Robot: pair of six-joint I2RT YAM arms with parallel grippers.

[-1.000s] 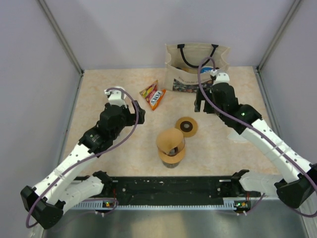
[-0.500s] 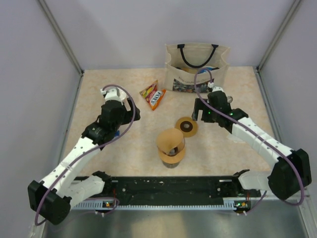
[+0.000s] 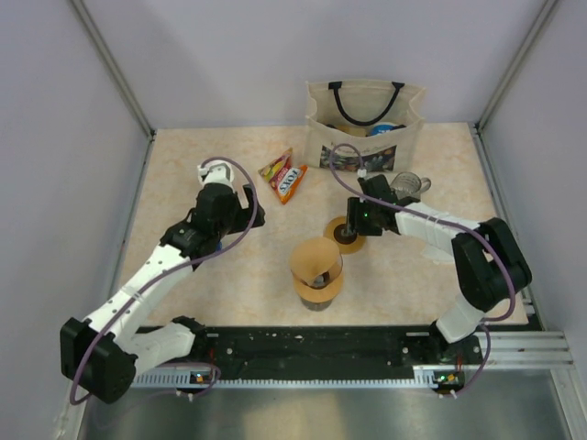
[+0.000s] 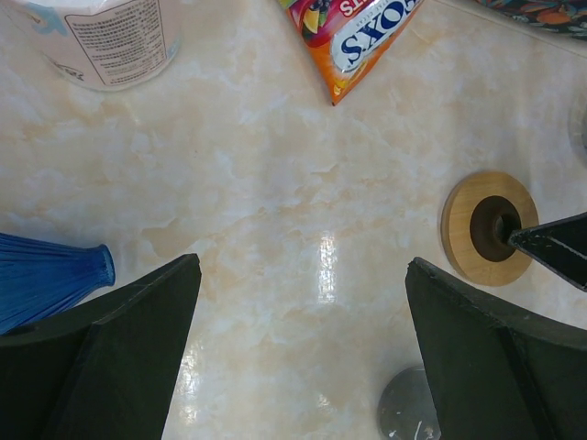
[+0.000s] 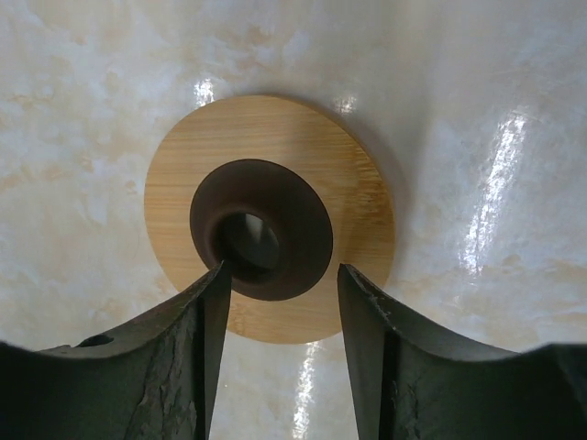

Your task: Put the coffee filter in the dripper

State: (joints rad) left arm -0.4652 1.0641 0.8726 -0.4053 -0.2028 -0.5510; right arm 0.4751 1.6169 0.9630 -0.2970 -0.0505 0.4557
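Right claw [image 5: 282, 271] parted astride wooden disc [image 5: 359, 213], coffee filter [image 3: 315, 258] just beside

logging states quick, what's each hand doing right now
Left hand: open, holding nothing.
Right hand: open, fingers either side of the wooden disc's dark centre, holding nothing.

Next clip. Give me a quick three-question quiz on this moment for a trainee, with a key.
1. True or false: the right gripper is shut on the wooden disc.
2. In the top view, where does the wooden disc lie from the brown paper filter? A) farther back and to the right; B) nearer the front edge; C) directly left.
3. Which gripper holds something?
Key: 1 false: its jaws stand open on either side of the disc's dark centre. 2 A. 3 Neither; the left gripper is open too.
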